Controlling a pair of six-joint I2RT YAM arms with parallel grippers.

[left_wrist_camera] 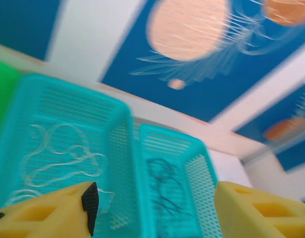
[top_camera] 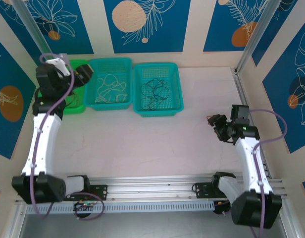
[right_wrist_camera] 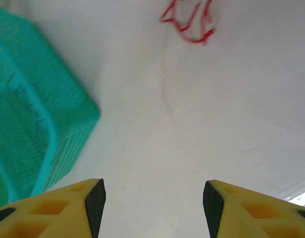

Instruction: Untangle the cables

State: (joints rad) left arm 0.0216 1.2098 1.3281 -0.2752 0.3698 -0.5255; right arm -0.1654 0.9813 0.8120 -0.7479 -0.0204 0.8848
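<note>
Far left, the left tool (left_wrist_camera: 152, 208) hangs open, empty — the right tool (right_wrist_camera: 152, 198) likewise. Red cable (right_wrist_camera: 189, 22) wants a low, square pinch.

Desk (top_camera: 142, 144): pale, off-white top.
Green basket (top_camera: 78, 106): far-left corner of the desk, partly hidden.
Middle basket (top_camera: 110, 62): teal mesh, just beside the green one.
Right basket (top_camera: 157, 65): teal mesh, just beside the middle one, set slightly nearer.
Walls (top_camera: 142, 25): cream, with blue leaf-patterned panels and orange discs.
Rail (top_camera: 152, 181): aluminium, along the desk's near edge.
</note>
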